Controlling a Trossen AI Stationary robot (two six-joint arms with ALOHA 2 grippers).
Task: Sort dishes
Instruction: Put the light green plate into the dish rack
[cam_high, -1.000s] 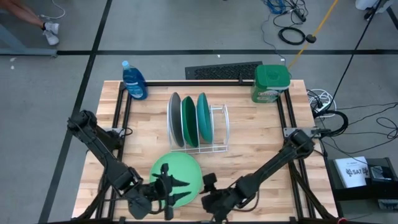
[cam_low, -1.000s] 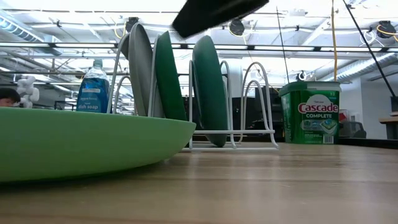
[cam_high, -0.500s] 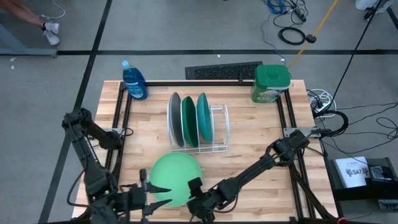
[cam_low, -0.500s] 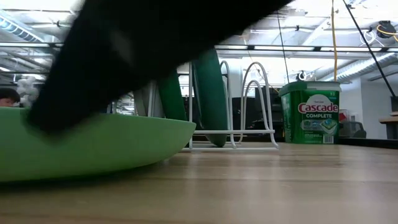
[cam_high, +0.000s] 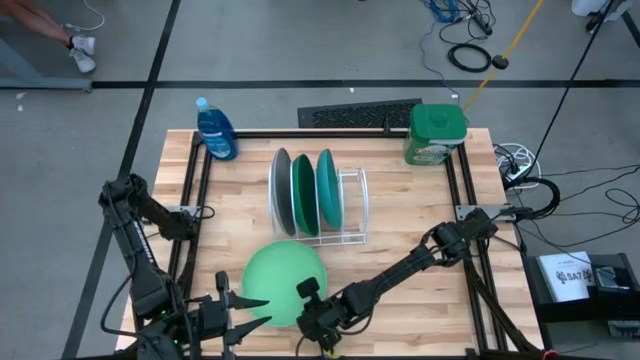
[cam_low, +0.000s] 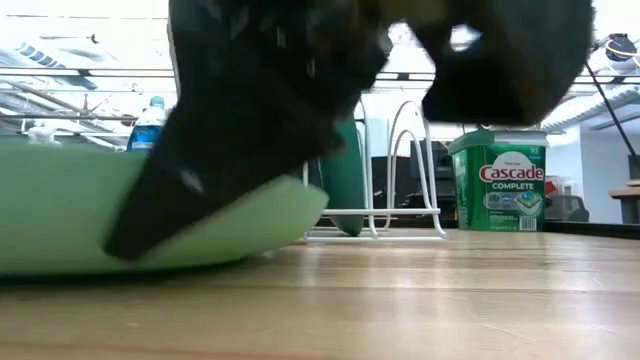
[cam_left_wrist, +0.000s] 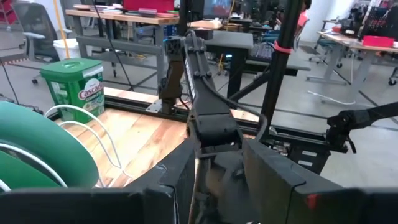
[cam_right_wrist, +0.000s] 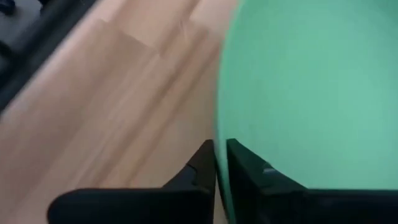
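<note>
The left gripper (cam_high: 225, 318) waits at the table's near-left edge with its fingers partly open. Beside it, the round flat light green plate (cam_high: 282, 284) lies on the wooden table (cam_high: 410, 220). The right gripper (cam_high: 308, 305) pinches that plate's near-right rim between its narrow fingers (cam_right_wrist: 202, 167). Behind, the grey plate (cam_high: 282, 190), dark green plate (cam_high: 304, 193) and teal plate (cam_high: 327, 188) stand upright in the white wire rack (cam_high: 352, 205).

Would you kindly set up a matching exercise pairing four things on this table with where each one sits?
Things:
1. light green plate
2. grey plate
3. blue soap bottle
4. green detergent tub

Places:
A. far right corner of the table
B. standing in the white rack
C. near edge, its rim between the right gripper fingers
D. far left corner of the table

Pairs: 1-C, 2-B, 3-D, 4-A
</note>
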